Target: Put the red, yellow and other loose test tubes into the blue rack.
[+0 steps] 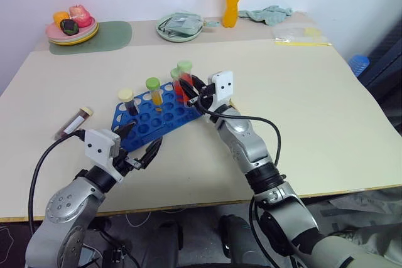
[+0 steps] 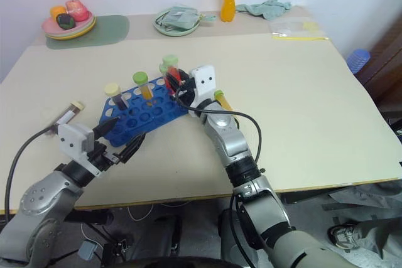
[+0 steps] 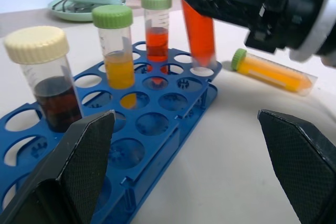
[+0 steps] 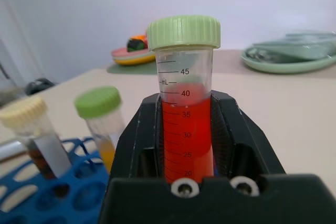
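Blue rack (image 1: 151, 120) holding three tubes; red tube (image 4: 186, 124) upright above it

Red tube (image 4: 185, 124) lower end visible below right gripper's fingers (image 4: 131, 145). Blue rack (image 3: 157, 124) cut off at 8 o'clock in left wrist view.

The red-filled test tube (image 4: 185, 124) bears graduation marks reading 45, mL, 40, 35, 30, 25 and 20.
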You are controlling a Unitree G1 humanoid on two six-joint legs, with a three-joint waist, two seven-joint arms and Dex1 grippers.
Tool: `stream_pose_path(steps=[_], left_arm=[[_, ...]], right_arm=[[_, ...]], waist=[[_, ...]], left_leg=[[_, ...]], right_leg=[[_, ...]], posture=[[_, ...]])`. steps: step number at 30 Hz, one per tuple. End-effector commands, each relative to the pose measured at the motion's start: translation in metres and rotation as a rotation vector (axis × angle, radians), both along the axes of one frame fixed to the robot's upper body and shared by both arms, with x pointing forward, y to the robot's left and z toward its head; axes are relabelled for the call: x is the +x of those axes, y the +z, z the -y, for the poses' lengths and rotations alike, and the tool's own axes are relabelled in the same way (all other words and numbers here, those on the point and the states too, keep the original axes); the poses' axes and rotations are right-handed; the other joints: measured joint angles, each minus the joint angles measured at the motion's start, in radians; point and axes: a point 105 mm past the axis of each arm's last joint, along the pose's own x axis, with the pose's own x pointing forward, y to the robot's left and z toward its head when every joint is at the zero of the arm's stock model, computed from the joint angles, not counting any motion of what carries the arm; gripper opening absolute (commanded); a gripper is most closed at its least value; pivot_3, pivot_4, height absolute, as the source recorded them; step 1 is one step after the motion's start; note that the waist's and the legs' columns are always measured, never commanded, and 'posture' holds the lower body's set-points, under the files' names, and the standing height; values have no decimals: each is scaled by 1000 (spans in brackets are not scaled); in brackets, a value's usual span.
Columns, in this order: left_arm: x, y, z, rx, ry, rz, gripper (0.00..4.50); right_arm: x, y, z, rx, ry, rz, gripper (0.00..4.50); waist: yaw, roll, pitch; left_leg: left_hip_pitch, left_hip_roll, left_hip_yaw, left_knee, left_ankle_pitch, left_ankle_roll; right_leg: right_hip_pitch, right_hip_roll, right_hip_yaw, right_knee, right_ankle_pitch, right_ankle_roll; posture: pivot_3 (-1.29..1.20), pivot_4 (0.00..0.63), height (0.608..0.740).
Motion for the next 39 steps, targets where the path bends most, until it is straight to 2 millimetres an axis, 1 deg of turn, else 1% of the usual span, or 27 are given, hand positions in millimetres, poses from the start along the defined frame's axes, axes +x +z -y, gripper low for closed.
stream_pose_path(steps=[1,6,13,16,21,23,24,28,29,31,35,37,39], left_arm=[[-3,12,4,6,-11,44,4500],[-1,11,6,4,-26,41,4500],[1,9,4,8,-30,37,4500],[1,9,3,9,-32,36,4500],[0,6,0,12,-29,33,4500],[-1,5,-2,15,-25,31,4500],[-1,4,-3,16,-24,30,4500],[-3,1,-3,16,-21,27,4500],[-3,1,-3,15,-20,27,4500],[-4,0,-2,11,-17,26,4500],[-5,-1,-2,7,-16,24,4500],[-5,-2,0,3,-18,22,4500],[-5,-2,2,-3,-20,22,4500]], right_arm=[[0,9,-1,24,-15,50,737],[3,7,-2,40,-22,48,737],[6,2,-6,89,-32,56,737],[4,0,-6,105,-30,73,737],[1,-10,-8,108,-8,75,737],[-2,-9,-9,125,17,88,1819],[-4,-8,-9,129,24,97,2241],[-6,2,-6,131,15,150,4282],[-7,7,-4,123,16,173,4425],[-11,15,1,112,29,204,4425],[-17,23,15,64,51,227,4425],[-24,26,26,31,88,217,4425],[-26,24,37,-20,108,164,4425]], waist=[[-1,0,0],[1,0,0],[-1,0,0],[-1,0,0],[-1,0,0],[-1,0,0],[-1,0,0],[-1,0,0],[-1,0,0],[-1,0,0],[1,0,0],[2,0,0],[3,0,0]], left_leg=[[0,0,0,0,0,0],[0,0,0,0,0,0],[0,-1,1,0,0,-1],[0,-1,1,0,1,-1],[1,-1,1,0,1,-2],[1,-1,1,0,1,-2],[1,-1,1,0,1,-2],[1,0,1,0,1,-2],[1,0,0,0,1,-2],[1,0,0,0,1,-2],[1,-1,0,0,1,-2],[1,-1,0,0,1,-2],[0,-1,-1,0,1,-2]], right_leg=[[0,0,0,0,0,0],[0,0,0,0,0,0],[0,0,0,1,0,0],[0,0,0,1,0,0],[0,0,0,2,0,0],[0,0,0,2,0,0],[0,0,0,2,0,0],[0,0,0,2,0,0],[0,0,0,2,0,0],[0,0,0,2,0,0],[0,0,0,2,0,0],[0,0,0,2,0,0],[0,0,0,2,0,0]], posture=[[0,150,740],[0,150,740],[0,150,740],[0,150,740],[0,150,740],[0,150,740],[0,150,740],[0,150,740],[0,150,740],[0,150,740],[0,150,740],[0,150,740],[0,150,740]])
